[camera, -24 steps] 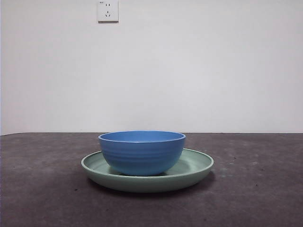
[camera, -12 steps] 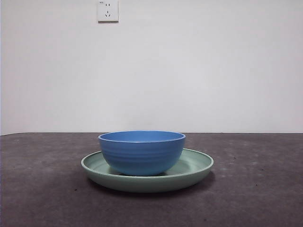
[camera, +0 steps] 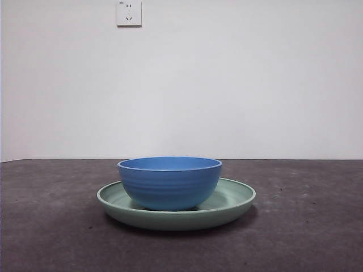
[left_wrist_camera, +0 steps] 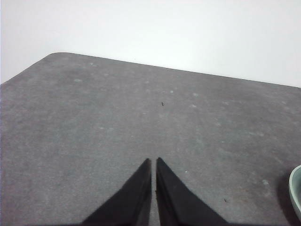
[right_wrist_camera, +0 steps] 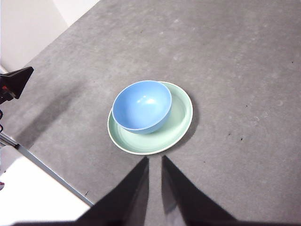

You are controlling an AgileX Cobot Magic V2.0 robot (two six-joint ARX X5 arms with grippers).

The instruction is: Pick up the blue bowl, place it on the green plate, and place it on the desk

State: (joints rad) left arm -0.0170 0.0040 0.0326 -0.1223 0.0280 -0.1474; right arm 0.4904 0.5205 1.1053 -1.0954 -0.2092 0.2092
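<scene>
The blue bowl [camera: 170, 184] stands upright inside the green plate [camera: 233, 198], which rests on the dark desk [camera: 306, 232]. No gripper touches either. From high above and well back, the right wrist view shows the bowl [right_wrist_camera: 141, 106] sitting toward one side of the plate [right_wrist_camera: 182, 117], and my right gripper [right_wrist_camera: 153, 158] holds nothing, its jaws close together. My left gripper [left_wrist_camera: 153, 161] is shut and empty over bare desk, with only a sliver of the plate's rim [left_wrist_camera: 297, 190] at the picture's edge.
A white wall with a socket [camera: 129, 12] stands behind the desk. The right wrist view shows the desk's edge [right_wrist_camera: 44, 167] and a black arm tip [right_wrist_camera: 15, 81] at the picture's side. Bare desk surrounds the plate.
</scene>
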